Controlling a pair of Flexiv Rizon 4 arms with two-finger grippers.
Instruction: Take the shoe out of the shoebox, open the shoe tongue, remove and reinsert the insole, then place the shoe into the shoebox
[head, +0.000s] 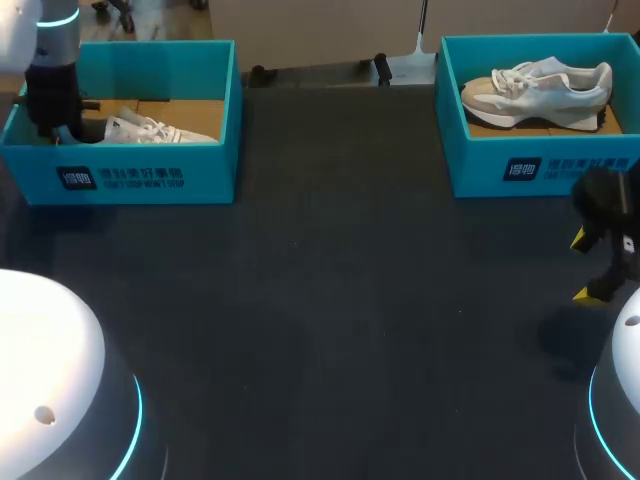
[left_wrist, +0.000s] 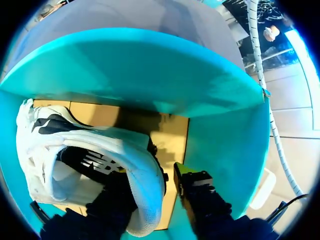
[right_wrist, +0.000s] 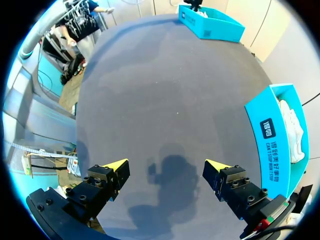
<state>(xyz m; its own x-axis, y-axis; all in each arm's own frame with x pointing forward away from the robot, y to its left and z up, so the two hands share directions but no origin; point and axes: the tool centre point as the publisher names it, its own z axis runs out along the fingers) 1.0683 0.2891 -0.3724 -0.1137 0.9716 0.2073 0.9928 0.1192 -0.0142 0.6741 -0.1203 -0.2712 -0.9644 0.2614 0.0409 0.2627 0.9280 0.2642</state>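
So right up close you've got the left hand (left_wrist: 150, 172) down inside the left shoebox (left_wrist: 150, 70), straddling the heel of the white shoe (left_wrist: 75, 150). One finger is tucked inside the shoe opening, and the other finger (left_wrist: 181, 172) sits outside, just beside the black heel tab. There looks to be a sliver of gap there, so I'd call that hand released, not clamped on anything. The shoe lies on the box's brown cardboard floor (left_wrist: 172, 135), with its toe pointing away from the hand and toward the far teal wall. From the head view, that box sits at the far left of the dark surface (head: 330, 280), with the left arm coming down into its left end. Well apart, at the far right corner, there's the right shoebox (head: 540, 165) with a second shoe (head: 535, 92) in it, a grey-and-white sneaker sitting on its sole. The right hand (head: 590, 265) hangs over bare surface just in front of that box. Its yellow-tipped fingers are spread wide with nothing between them.
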